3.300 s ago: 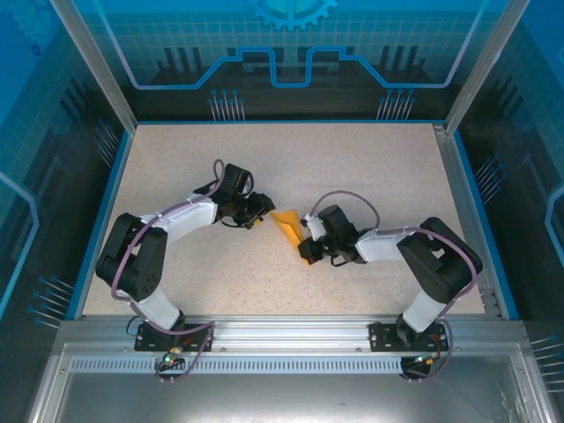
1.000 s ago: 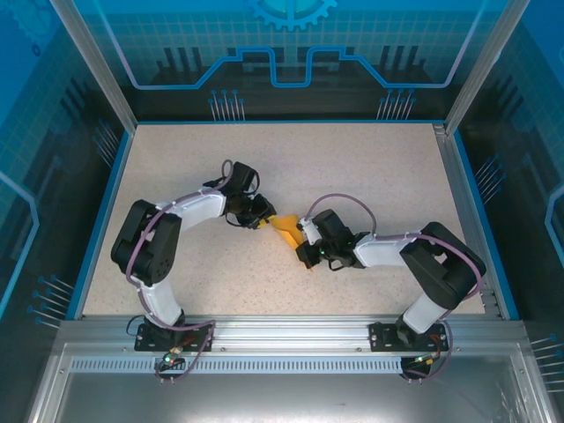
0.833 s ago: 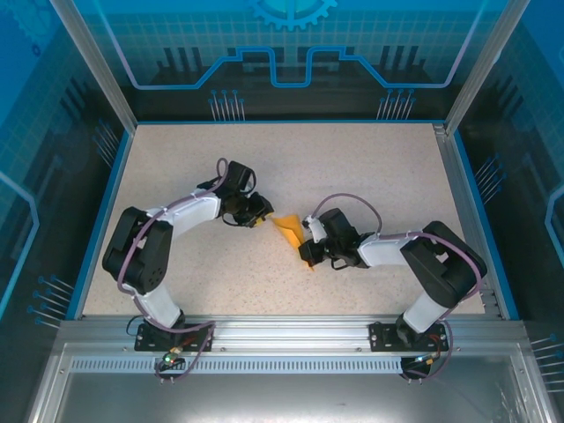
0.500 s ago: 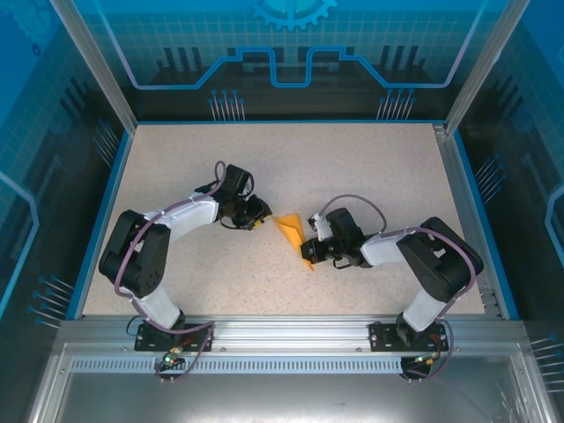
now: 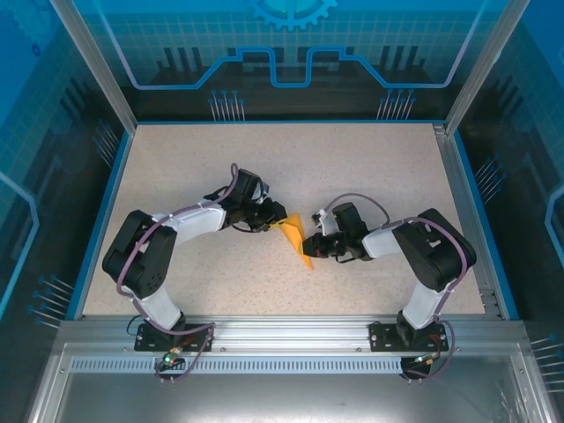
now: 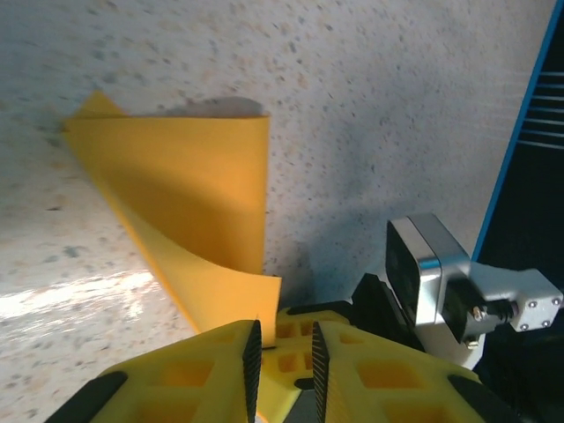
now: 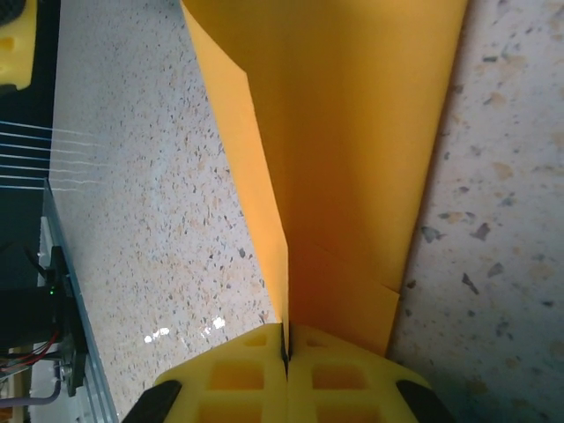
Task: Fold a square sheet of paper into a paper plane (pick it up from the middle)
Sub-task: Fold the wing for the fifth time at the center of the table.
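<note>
Orange paper plane (image 5: 294,235) lies far-to-near between both arms: right jaws clamped on it, left jaws slightly parted alongside

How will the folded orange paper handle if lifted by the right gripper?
Probably floppy: the folded paper is thin, and one flap curls off the table. Likely light, so a nudge may slide it. The right gripper pinches one end, so the rest may droop.

We see the paper plane (image 7: 352,159) in smooth matt orange paper, the table (image 5: 370,167) speckled and faintly glossy, the fingers (image 7: 220,379) moulded yellow plastic, the rail (image 5: 291,335) brushed metal.
</note>
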You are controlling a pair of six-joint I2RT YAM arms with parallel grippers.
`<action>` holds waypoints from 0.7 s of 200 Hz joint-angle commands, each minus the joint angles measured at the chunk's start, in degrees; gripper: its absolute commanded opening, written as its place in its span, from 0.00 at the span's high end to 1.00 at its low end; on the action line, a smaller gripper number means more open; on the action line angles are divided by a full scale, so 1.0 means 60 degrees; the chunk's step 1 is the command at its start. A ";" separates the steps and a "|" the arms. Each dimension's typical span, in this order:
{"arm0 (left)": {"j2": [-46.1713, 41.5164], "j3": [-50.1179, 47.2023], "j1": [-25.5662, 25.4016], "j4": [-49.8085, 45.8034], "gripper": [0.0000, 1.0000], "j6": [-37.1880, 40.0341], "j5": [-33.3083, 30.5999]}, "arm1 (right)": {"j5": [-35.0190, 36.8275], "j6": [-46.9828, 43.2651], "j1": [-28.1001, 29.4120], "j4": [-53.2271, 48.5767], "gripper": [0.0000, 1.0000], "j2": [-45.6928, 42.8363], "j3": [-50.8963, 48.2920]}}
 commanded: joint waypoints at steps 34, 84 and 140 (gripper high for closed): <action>0.0728 -0.0182 -0.0634 0.1291 0.75 -0.0094 0.0550 | 0.0639 0.0355 -0.0248 -0.0330 1.00 0.0859 -0.0342; 0.1166 -0.0377 -0.0755 0.1839 0.74 -0.0142 0.0625 | 0.0780 0.0447 -0.0251 -0.0264 0.99 0.0874 -0.0501; 0.1820 -0.0107 -0.0752 0.1889 0.74 0.0007 0.0460 | 0.0917 0.0458 -0.0200 -0.0401 0.97 0.0829 -0.0534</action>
